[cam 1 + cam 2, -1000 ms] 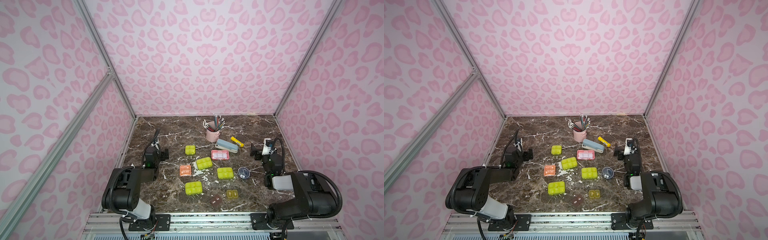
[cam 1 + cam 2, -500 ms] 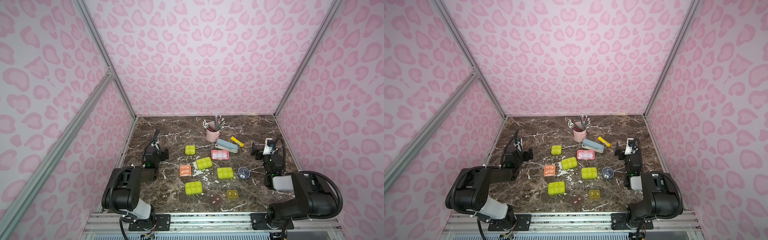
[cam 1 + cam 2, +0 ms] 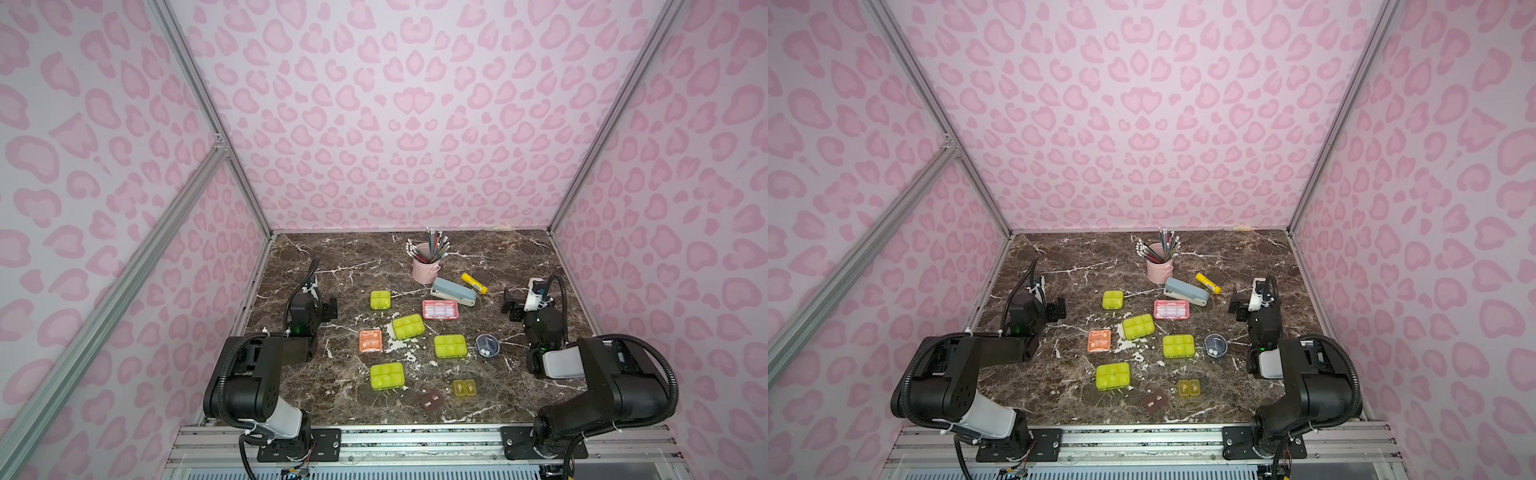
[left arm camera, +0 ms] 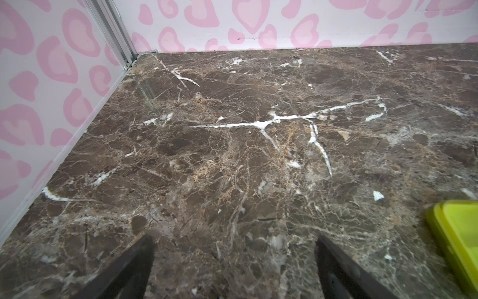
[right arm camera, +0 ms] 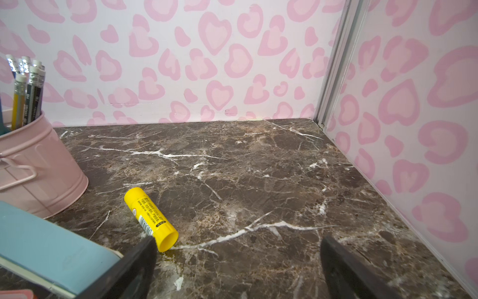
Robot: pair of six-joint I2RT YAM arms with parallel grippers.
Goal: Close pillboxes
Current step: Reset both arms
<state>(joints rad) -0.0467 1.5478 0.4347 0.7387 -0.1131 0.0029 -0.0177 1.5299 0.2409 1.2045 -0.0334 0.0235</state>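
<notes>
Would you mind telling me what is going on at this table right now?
Neither arm is handling anything. The left gripper and right gripper both stand open, low over the marble table at its sides. The pillboxes lie untouched in the middle, near a stapler and a glue stick.

table (image 3: 353, 257): dark brown marble surface with white veins, closed in on three sides by walls (image 3: 395, 104) printed with pink heart-shaped spots. aluminium frame posts (image 3: 246, 183) rise from the two far corners, and one more bar slants across the left wall.

pink metal bucket (image 3: 424, 270): stands upright toward the far middle of the table. it holds a bunch of pencils (image 3: 432, 245), eraser ends up.

grey-blue stapler (image 3: 454, 291): lies flat just in front of the bucket, angled toward the right.

yellow glue stick (image 3: 474, 282): lies on its side just beside the stapler, on the right. the right wrist view shows a barcode on its label.
</notes>
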